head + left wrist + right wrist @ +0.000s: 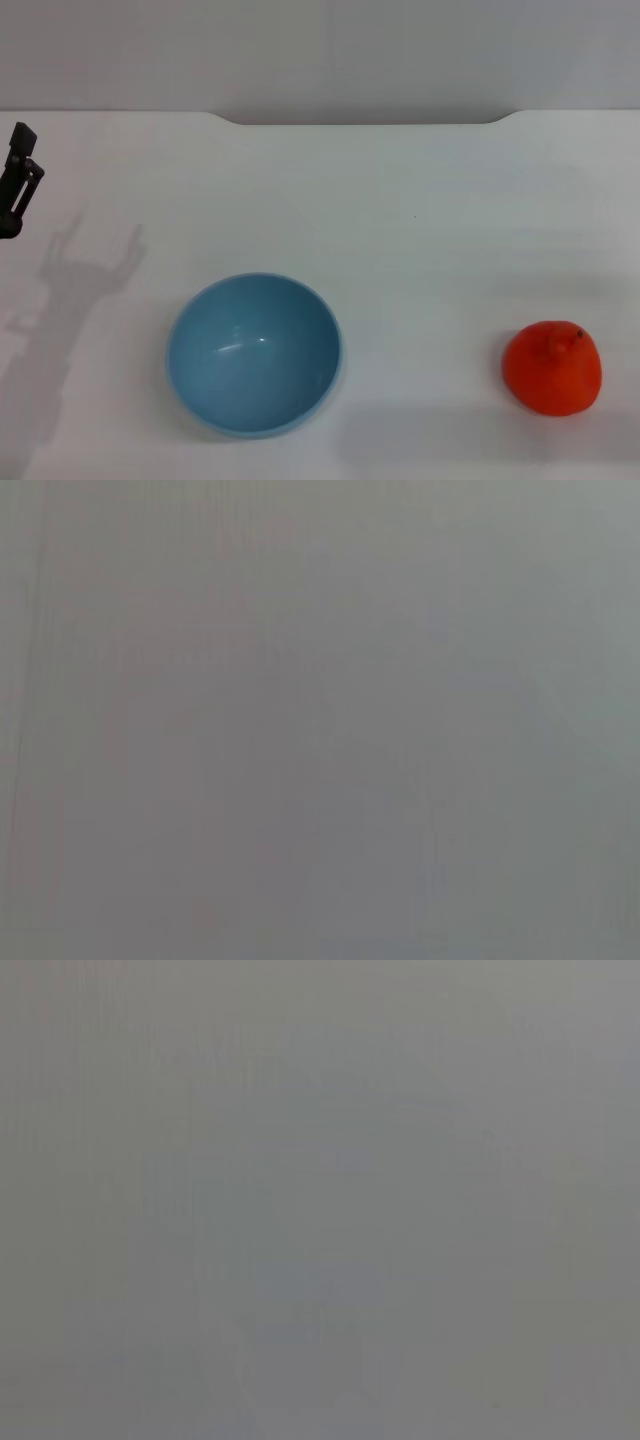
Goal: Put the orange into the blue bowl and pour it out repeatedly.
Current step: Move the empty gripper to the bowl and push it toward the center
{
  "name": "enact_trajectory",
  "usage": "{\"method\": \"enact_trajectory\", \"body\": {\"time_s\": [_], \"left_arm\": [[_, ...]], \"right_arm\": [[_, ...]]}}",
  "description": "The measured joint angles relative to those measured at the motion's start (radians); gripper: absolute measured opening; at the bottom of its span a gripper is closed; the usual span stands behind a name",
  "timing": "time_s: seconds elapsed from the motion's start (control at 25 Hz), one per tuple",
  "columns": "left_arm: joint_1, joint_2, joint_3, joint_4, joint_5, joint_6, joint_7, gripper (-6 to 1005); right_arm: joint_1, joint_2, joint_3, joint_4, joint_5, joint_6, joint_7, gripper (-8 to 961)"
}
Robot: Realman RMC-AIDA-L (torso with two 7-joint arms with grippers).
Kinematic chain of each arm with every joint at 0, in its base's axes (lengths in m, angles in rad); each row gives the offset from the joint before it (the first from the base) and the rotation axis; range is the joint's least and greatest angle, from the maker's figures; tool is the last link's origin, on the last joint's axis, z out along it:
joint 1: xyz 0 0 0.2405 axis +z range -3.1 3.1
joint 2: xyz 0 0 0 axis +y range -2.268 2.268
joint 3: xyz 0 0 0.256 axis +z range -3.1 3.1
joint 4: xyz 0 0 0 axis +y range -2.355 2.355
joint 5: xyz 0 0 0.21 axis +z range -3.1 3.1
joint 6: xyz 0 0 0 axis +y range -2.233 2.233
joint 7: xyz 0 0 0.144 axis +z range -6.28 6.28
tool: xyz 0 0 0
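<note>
The blue bowl [253,355] stands upright and empty on the white table, at the front left of the middle. The orange [552,367] lies on the table at the front right, well apart from the bowl, with its stem nub up. Part of my left gripper [20,180] shows at the far left edge, raised above the table and far from both things, holding nothing that I can see. My right gripper is out of view. Both wrist views show only a plain grey surface.
The white table [400,220] has a far edge with a shallow notch [360,120] against a grey wall. The left arm's shadow [80,270] falls on the table left of the bowl.
</note>
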Motion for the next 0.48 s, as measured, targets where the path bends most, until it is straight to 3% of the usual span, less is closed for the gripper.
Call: {"method": "enact_trajectory", "body": {"time_s": [0.48], "left_arm": [[0.001, 0.000, 0.001, -0.015, 0.000, 0.000, -0.021, 768]], "right_arm": [[-0.010, -0.002, -0.008, -0.005, -0.002, 0.014, 0.090, 420]]}}
